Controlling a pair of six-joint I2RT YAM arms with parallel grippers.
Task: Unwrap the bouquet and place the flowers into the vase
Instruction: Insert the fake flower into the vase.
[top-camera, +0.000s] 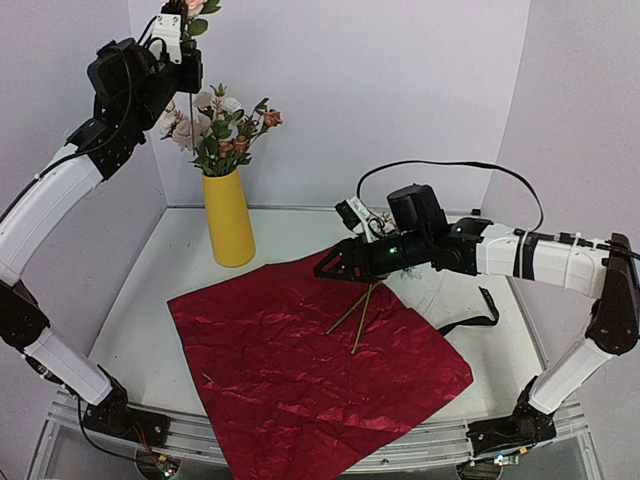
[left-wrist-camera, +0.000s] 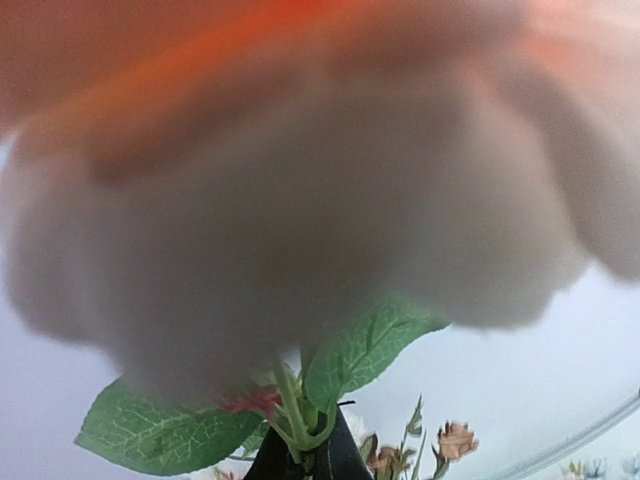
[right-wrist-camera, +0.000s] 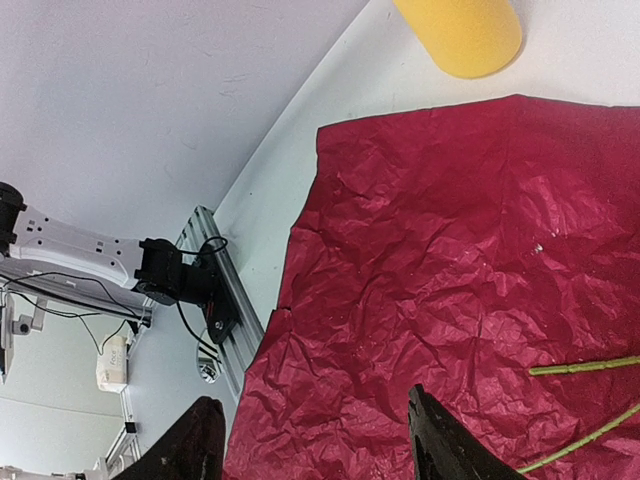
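Here's the left arm (top-camera: 50, 200): a black base block on the rail (top-camera: 440, 447), tiny coloured lights glowing right at the rail, then a white tube link, a black elbow joint and a longer white link farther from the rail. A thin black cable runs along it, cinched with a tie. Farthest from the rail sit a bulky black wrist and a white camera block.

Over to the right arm (top-camera: 545, 258): same black base on the rail, same white links, with black bands round the one farthest from the rail. There's a black cable arching above it and a green light on the black base. The right gripper (right-wrist-camera: 310, 400) shows two black wedge fingers (right-wrist-camera: 450, 445).
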